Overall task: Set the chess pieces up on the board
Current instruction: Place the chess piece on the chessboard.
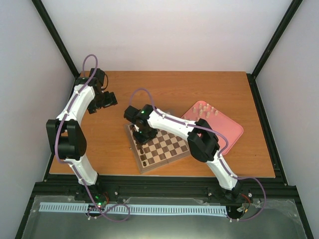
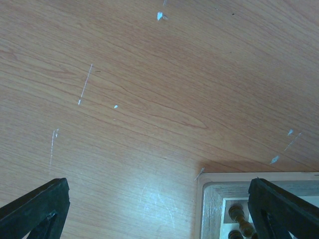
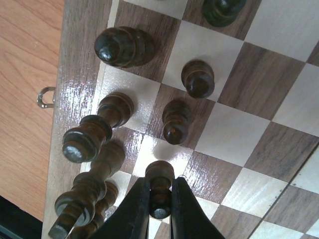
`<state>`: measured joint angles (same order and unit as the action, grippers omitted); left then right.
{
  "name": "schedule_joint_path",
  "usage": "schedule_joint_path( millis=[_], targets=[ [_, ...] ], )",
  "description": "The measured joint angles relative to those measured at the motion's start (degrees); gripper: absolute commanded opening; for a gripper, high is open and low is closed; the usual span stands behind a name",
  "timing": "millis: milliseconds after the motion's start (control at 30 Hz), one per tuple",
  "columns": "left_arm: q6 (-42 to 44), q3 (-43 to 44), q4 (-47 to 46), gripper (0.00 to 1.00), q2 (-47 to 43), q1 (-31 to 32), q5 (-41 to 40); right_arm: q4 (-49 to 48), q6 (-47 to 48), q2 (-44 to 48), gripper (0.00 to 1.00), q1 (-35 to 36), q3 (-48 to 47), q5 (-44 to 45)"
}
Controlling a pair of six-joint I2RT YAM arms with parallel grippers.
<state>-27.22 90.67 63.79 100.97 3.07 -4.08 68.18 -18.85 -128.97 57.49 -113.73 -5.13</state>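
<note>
Keeping it upright to stand on the board (image 3: 79, 74), the right claw (image 3: 160, 196) clamped a dark pawn (image 3: 159, 172); left claw (image 2: 159, 211) gaped.

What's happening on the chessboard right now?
The right arm has its jaws shut on a dark piece at the left side of the board, next to other dark pieces already standing there. The left arm hovers with jaws open above the table off the board's corner. Cream pieces sit on the pink tray.
</note>
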Motion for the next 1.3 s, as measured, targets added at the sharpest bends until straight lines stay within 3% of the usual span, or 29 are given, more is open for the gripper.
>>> schedule_joint_path(
  millis=[367,533,1300],
  targets=[
    [0.00,-0.35,-0.17,1.00,0.00,0.00,0.00,0.83,0.52,-1.81,0.05,0.04,-0.92,-0.52],
    [0.00,-0.37,-0.35,1.00,0.00,0.00,0.00,1.18,0.92,-2.36,0.17,0.04,-1.49,-0.52],
    [0.00,-0.37,-0.33,1.00,0.00,0.00,0.00,3.04,1.66,-1.73,0.43,0.04,-3.56,1.64]
  ],
)
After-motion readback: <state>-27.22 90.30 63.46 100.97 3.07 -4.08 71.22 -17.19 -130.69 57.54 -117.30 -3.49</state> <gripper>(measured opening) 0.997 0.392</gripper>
